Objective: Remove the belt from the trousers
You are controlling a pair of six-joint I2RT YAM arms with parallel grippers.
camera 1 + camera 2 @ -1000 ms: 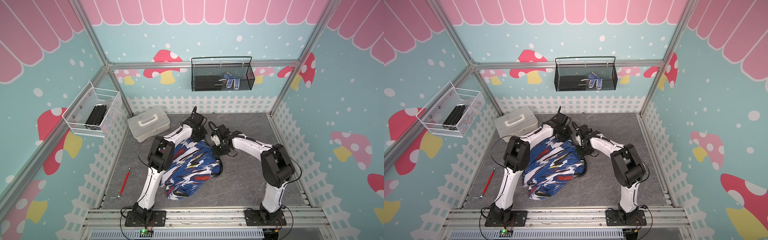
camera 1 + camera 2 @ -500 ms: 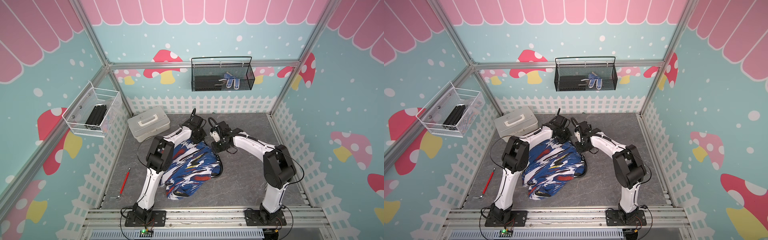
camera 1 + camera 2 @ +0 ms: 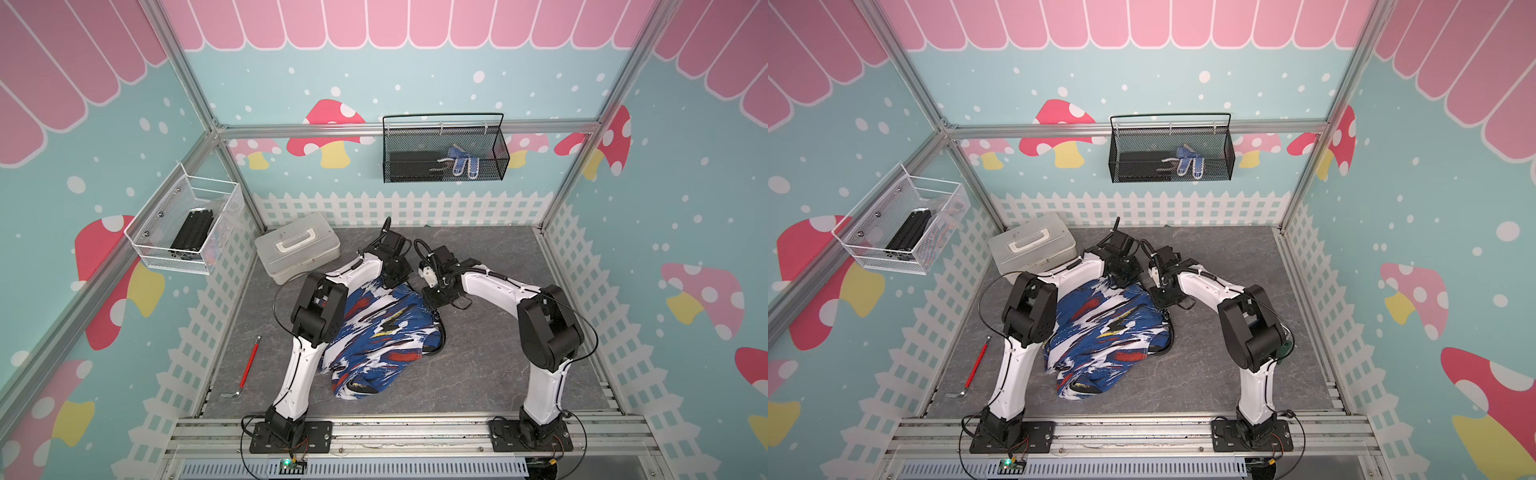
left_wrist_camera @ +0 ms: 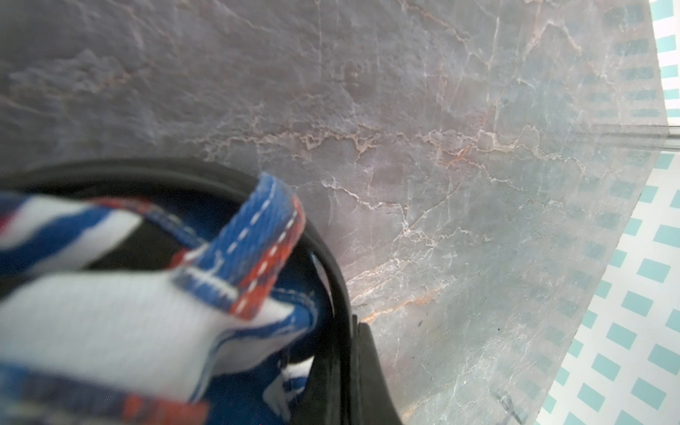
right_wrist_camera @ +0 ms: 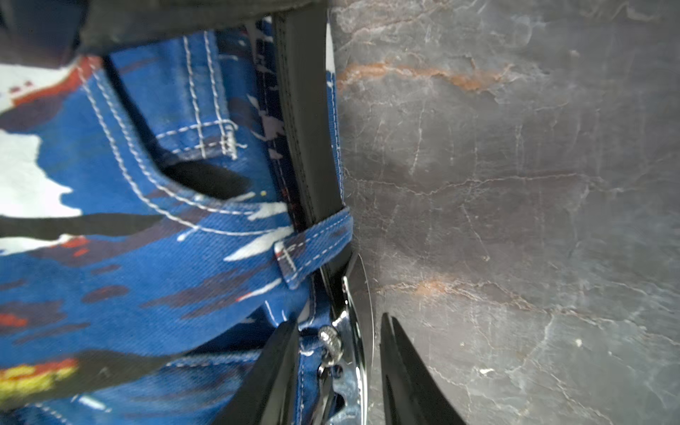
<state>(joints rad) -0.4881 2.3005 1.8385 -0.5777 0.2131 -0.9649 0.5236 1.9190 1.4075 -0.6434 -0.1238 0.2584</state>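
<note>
The table (image 3: 478,374) carries the trousers (image 3: 382,328), which lie under and on the near side of both grippers. The belt (image 5: 309,147) sits threaded along the waistband and runs through a loop (image 5: 312,246) just ahead of the right gripper (image 5: 338,320). That gripper's jaws stand spread either side of the buckle (image 5: 349,364), one finger clear of it. The left gripper (image 4: 357,342) is pressed together, pinching the belt.
</note>
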